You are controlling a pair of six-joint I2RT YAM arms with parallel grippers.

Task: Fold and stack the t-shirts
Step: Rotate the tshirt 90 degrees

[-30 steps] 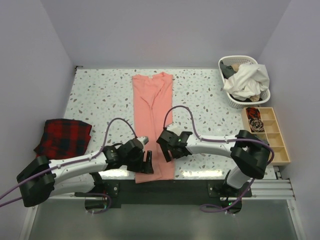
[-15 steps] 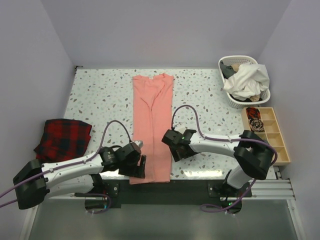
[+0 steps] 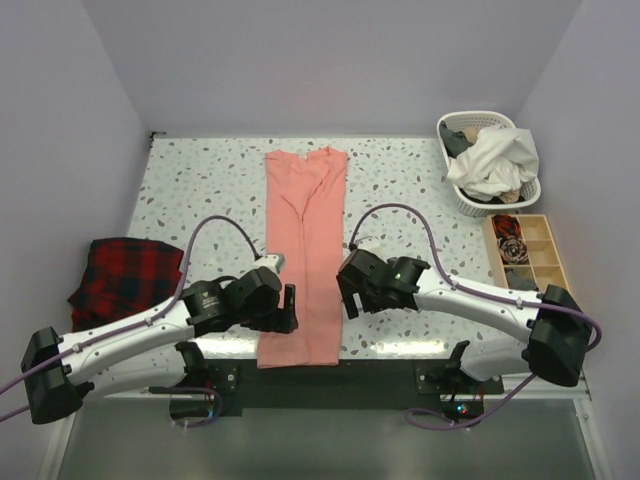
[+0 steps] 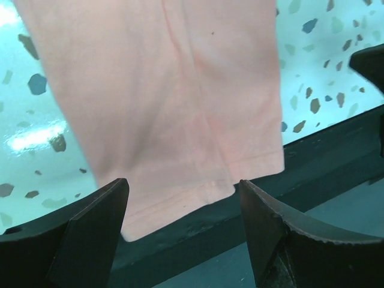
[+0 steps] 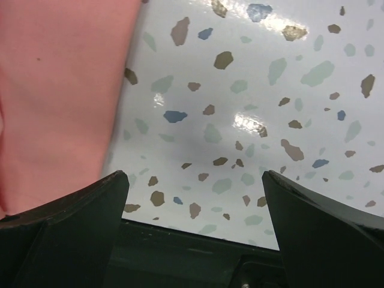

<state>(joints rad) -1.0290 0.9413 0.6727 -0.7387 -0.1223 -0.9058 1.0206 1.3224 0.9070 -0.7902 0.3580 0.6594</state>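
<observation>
Item under inspection: one salmon-pink t-shirt (image 3: 305, 240), lying flat on the table (image 3: 200, 190) as a long narrow strip. Its collar end points to the far side. Its hem (image 4: 198, 192) runs just past the table's near edge onto the dark rail. The narrow outline suggests the sides are already folded inward; the lengthwise fold appears not yet done.

Left end effector (image 3: 288, 308): jaws set wide apart, holding nothing, poised above the strip's left part near the hem. The left wrist view shows the hem between the two fingers, with no contact evident.

Right end effector (image 3: 347, 297): jaws fully spread, empty, just beside the strip's right edge. Its wrist view shows mostly bare table with the cloth at the left margin.

Assessment: the two arms are near the hem corners, probably to seize them and carry the lower part toward the collar.

Also present: a red-and-black plaid cloth (image 3: 128, 273) at the left edge and a white basket (image 3: 480, 205) of garments at the far right, both well apart from the work.
</observation>
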